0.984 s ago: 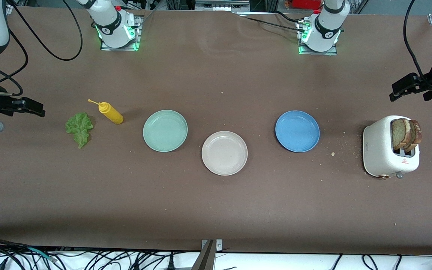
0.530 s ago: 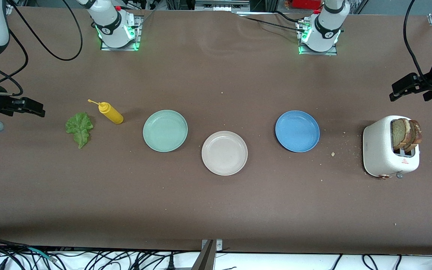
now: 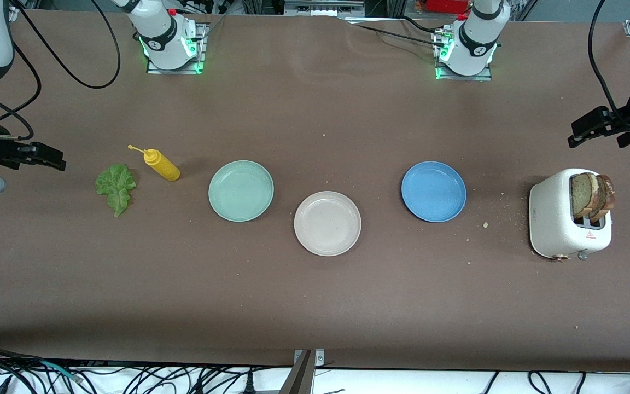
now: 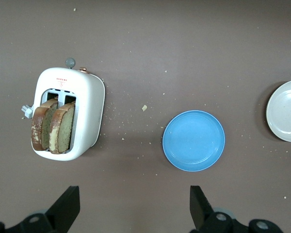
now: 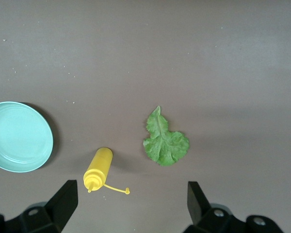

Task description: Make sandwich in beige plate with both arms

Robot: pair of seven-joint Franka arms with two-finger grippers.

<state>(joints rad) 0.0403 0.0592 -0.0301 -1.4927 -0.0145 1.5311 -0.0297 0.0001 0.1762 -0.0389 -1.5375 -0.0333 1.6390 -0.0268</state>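
So here's what we've got on the brown table; the beige plate sits bare in the middle, a bit nearer the front camera than the mint green plate and the blue plate on either side of it. No sandwich assembled yet; we see both bread slices standing upright in the slots of the white toaster at the left arm's end of the table, with crumbs scattered between toaster and blue plate. The lettuce leaf lies flat at the right arm's end, just beside a yellow squeeze bottle lying on its side, the two apart.

Left gripper hangs up in the air over the table near the toaster, jaws spread wide, nothing between them; right gripper hangs over the table near the lettuce and bottle, jaws also spread wide and holding nothing; both arms wait.
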